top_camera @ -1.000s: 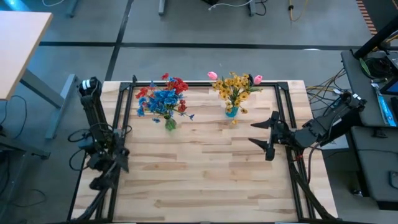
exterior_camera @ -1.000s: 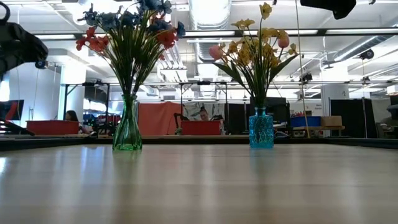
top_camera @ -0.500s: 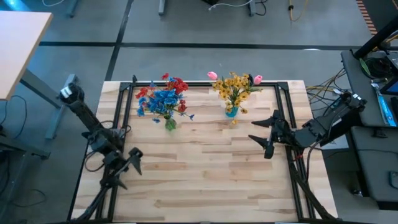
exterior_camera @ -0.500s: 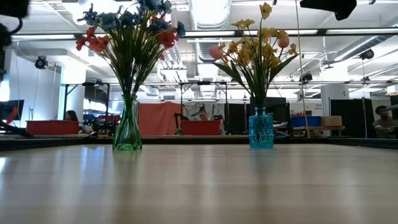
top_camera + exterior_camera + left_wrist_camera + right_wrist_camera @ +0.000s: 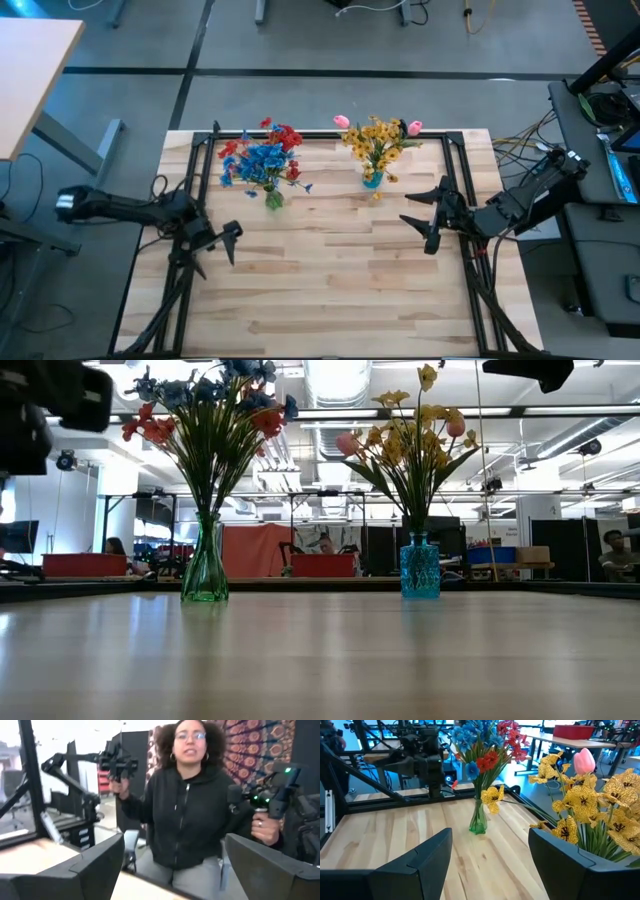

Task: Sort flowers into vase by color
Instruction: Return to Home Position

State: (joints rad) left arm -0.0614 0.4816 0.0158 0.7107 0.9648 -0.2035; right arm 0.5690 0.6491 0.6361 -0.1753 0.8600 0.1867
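The wooden table [image 5: 330, 290] has nothing lying loose on it that I can see; every stem is already in glass. Taking the green vase [image 5: 204, 575] as my mark: the left gripper [image 5: 225, 243] hangs near the table's left edge, well apart from that vase on its near side, fingers spread wide and holding nothing. Its wrist view looks out at a person in a dark hooded top who grips two control handles. The right gripper [image 5: 408, 212] hovers much farther from the green vase, out past the blue vase [image 5: 419, 570], its fingers also apart and empty.

The red and blue bunch [image 5: 262, 160] stands in the green vase. The yellow and pink bunch [image 5: 377, 140] stands in the blue vase, which sits beside the green one along the far side of the table, on the right arm's side.

These sprays look feather-light to me, and springy rather than stiff: thin green stems that would bend or slide between hard fingers, and soft blooms that would crush. I would pinch the bare stem partway down, below the heads and above the vase rim, never the blooms. The vases look like glass, narrow at the neck and easy to tip by a sideways tug.

Each bunch runs its long axis upright, stems down in the neck, heads fanning outward at the top.
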